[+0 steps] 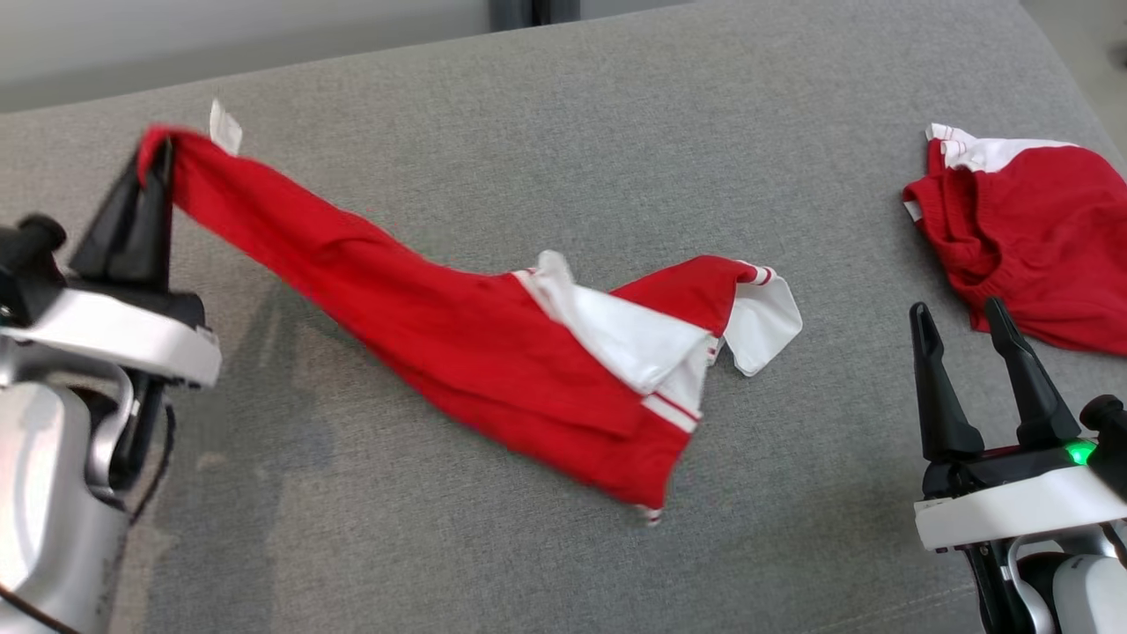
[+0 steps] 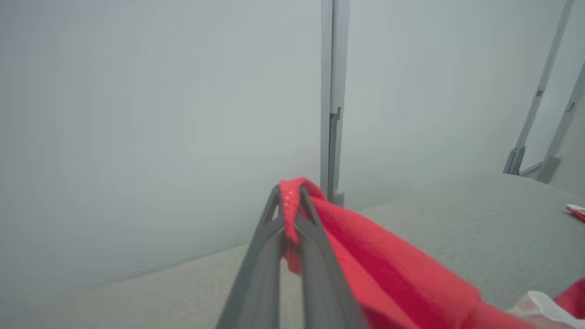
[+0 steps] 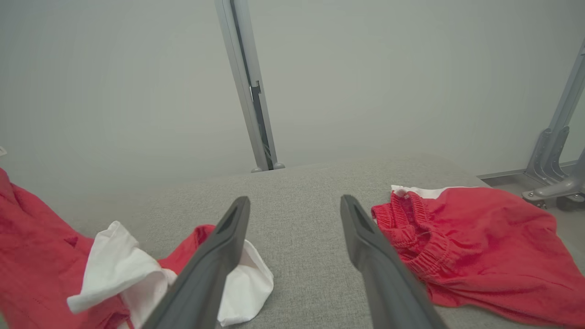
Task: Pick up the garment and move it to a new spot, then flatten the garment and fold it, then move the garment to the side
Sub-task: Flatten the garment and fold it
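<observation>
The garment [image 1: 458,352] runs from the upper left of the head view, where one red edge is held up clear, down to the centre, where its bunched body and white sleeves lie on the grey cushion [image 1: 616,114]. The left gripper [image 1: 157,172] is pinched tight on that edge, probably to drag it to a fresh spot. The right gripper [image 1: 958,310] stands at lower right, jaws apart and empty, near red shorts [image 1: 1039,238] at the right edge

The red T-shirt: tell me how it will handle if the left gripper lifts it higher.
Likely floppy: the garment sags in a long drape from the left gripper down to the grey surface. Probably light, since a pinch on one edge holds it up. It may drag and bunch rather than slide flat; its white sleeve lies crumpled.
</observation>
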### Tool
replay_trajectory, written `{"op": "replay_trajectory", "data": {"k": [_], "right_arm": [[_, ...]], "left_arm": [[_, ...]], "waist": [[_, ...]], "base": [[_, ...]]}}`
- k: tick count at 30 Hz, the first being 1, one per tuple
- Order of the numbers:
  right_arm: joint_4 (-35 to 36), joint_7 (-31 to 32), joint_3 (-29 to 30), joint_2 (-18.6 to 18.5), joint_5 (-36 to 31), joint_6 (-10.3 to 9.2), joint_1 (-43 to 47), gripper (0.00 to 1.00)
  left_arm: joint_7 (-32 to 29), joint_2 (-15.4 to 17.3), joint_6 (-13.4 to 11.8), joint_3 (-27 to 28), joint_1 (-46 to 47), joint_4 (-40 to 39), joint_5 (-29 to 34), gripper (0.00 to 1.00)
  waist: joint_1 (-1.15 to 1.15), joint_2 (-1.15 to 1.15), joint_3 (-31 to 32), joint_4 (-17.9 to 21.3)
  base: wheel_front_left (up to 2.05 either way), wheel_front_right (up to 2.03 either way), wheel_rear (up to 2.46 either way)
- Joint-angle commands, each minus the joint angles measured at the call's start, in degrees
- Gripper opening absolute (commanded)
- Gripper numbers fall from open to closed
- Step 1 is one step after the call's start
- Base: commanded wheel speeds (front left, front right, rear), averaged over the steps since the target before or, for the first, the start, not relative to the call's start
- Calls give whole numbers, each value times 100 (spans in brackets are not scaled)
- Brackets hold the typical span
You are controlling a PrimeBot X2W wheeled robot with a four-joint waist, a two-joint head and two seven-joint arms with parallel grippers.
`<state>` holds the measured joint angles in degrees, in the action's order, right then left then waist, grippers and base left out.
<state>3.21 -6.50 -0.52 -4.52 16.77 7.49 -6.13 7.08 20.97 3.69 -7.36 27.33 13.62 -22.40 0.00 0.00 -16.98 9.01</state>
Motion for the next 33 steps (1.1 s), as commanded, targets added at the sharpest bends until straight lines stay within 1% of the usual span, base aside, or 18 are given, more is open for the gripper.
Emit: {"op": "replay_trajectory", "data": {"k": [1,5,7,9,11,14,18,22,24,25,28,29,30,32,33], "right_arm": [[11,8,17,-22,3,0,28,100],[19,21,44,-19,14,0,59,100],[18,25,56,-13,13,0,65,100],[11,22,61,-12,21,0,86,100],[5,23,63,-7,28,0,110,100],[-5,21,79,1,45,0,150,100],[-14,32,92,14,74,0,175,100],[-27,77,101,-34,70,0,156,100],[-25,119,108,-58,62,0,134,100],[-10,162,118,-80,65,0,119,100],[13,218,143,-101,68,0,121,100],[24,240,149,-105,66,0,126,100],[36,241,157,-114,63,0,134,100],[70,291,189,-133,57,0,162,100],[85,299,215,-139,37,0,181,100]], "left_arm": [[-14,56,-42,4,69,-122,89,0],[-108,330,-116,7,217,-1081,306,0],[-172,454,-77,-2,212,-1566,361,0],[-324,536,-60,-25,16,-1964,365,0],[-509,543,-84,-106,-324,-2337,323,0],[-738,453,-253,-185,-1008,-2712,196,0],[-735,162,-489,-267,-1996,-2609,-59,0],[-519,-180,-624,-375,-2624,-2238,-249,0],[-390,-297,-606,-429,-2780,-1985,-322,0],[-252,-392,-519,-478,-2846,-1668,-422,0],[-10,-555,-341,-528,-2758,-1177,-575,0],[72,-598,-311,-531,-2716,-1051,-602,43],[171,-636,-283,-522,-2675,-955,-631,100],[369,-701,-215,-475,-2614,-789,-700,100],[477,-728,-222,-430,-2582,-757,-683,100]], "waist": [[0,0,24,-32],[0,0,74,-122],[0,0,86,-164],[0,0,99,-197],[0,0,107,-218],[0,0,101,-255],[0,0,60,-336],[0,0,40,-456],[0,0,37,-519],[0,0,43,-578],[0,0,69,-656],[0,0,82,-675],[0,0,100,-697],[0,0,147,-734],[0,0,172,-752]], "base": [[0,0,0],[0,0,0],[0,0,0],[0,0,0],[0,0,0],[0,0,0],[0,0,0],[0,0,0],[0,0,0],[0,0,0],[0,0,0],[0,0,0],[0,0,0],[0,0,0],[0,0,0]]}}
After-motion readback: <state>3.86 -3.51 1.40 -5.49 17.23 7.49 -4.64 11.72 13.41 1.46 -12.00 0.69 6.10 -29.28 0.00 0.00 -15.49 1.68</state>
